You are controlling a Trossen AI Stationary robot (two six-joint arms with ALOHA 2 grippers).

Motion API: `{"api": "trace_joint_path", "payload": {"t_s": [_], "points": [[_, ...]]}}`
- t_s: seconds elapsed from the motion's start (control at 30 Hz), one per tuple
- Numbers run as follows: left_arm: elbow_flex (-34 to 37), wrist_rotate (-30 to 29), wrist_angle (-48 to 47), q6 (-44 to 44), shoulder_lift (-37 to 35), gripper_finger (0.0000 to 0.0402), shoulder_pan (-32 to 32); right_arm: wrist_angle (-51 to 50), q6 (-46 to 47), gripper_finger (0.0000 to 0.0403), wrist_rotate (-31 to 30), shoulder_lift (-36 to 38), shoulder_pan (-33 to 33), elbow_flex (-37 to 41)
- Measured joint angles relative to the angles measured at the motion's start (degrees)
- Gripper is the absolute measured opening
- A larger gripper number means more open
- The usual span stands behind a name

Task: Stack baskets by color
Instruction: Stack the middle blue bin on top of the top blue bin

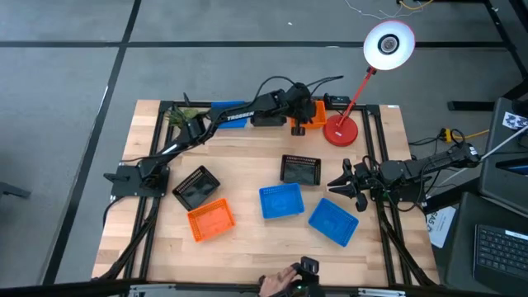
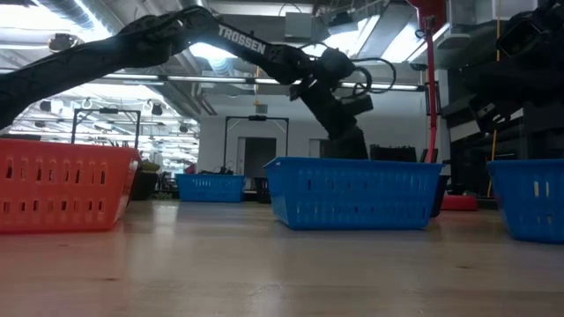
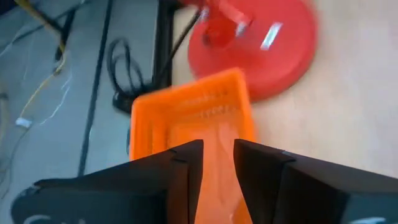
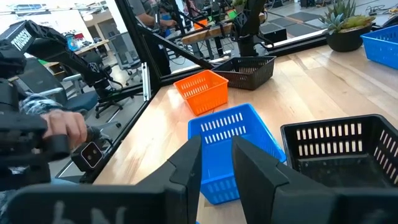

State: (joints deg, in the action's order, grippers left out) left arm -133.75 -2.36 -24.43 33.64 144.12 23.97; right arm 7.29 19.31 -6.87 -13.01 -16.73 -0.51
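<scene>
An orange basket [image 1: 314, 113] [image 3: 189, 115] rests on the table at the far edge, beside the red lamp's base [image 1: 341, 130]. My left gripper [image 1: 299, 124] [image 3: 219, 168] slants down over its near wall, fingers a little apart. Near the middle lie a black basket [image 1: 300, 169] and two blue baskets [image 1: 281, 200] [image 1: 333, 221]. Another black basket [image 1: 196, 186] and an orange one [image 1: 211, 219] lie at the left. A third blue basket [image 1: 227, 110] sits at the far edge under my left arm. My right gripper [image 1: 340, 183] [image 4: 217, 162] waits at the right edge, open. My left gripper stands at the orange basket's near wall [image 3: 217, 186], slanting down from the table's near-left side. The basket's inside shows through the gap between the fingers. The fingers hide the wall's rim, so I cannot tell whether they touch it.
The red lamp [image 1: 388, 43] stands at the far right, its arm rising over the corner. A small green plant [image 1: 183, 115] stands at the far left. A person's hand [image 1: 276, 285] [image 4: 62, 127] with a small device is at the near edge. Bare wood lies along the near edge.
</scene>
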Motion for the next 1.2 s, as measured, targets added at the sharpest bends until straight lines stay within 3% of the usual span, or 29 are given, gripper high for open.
{"api": "trace_joint_path", "payload": {"t_s": [0.23,0.43,0.53,0.67,0.77,0.87,0.97,1.2], "points": [[-1.0,-8.3,-7.2,-2.3,-7.2,0.0087,-3.7,-0.9,0.1,0.0088,0.0,0.0,0.0,0.0],[-1.0,-20.8,-28.0,-11.5,-15.9,0.0088,-8.0,-2.5,4.1,0.0088,0.0,-0.1,0.0,0.0],[-1.0,-21.2,-41.1,-18.2,-19.8,0.0086,-9.2,-2.2,4.7,0.0088,0.0,-0.1,0.0,0.0],[-1.1,-17.4,-60.6,-27.1,-23.4,0.0082,-10.3,-2.0,6.1,0.0088,0.6,-0.1,0.0,0.0],[0.3,-13.2,-65.9,-32.4,-26.0,0.0081,-11.2,-2.0,6.0,0.0088,0.9,-0.2,0.0,0.0],[4.7,-2.5,-65.2,-33.1,-31.8,0.0081,-12.4,-2.0,6.1,0.0088,0.9,-0.5,0.0,0.0],[12.2,1.7,-65.3,-35.4,-37.4,0.0081,-14.6,-2.2,6.4,0.0088,1.3,-0.8,0.0,0.0],[37.3,-6.9,-64.2,-44.2,-52.2,0.0081,-19.7,-1.8,6.2,0.0088,1.5,-1.5,0.0,0.0]]}}
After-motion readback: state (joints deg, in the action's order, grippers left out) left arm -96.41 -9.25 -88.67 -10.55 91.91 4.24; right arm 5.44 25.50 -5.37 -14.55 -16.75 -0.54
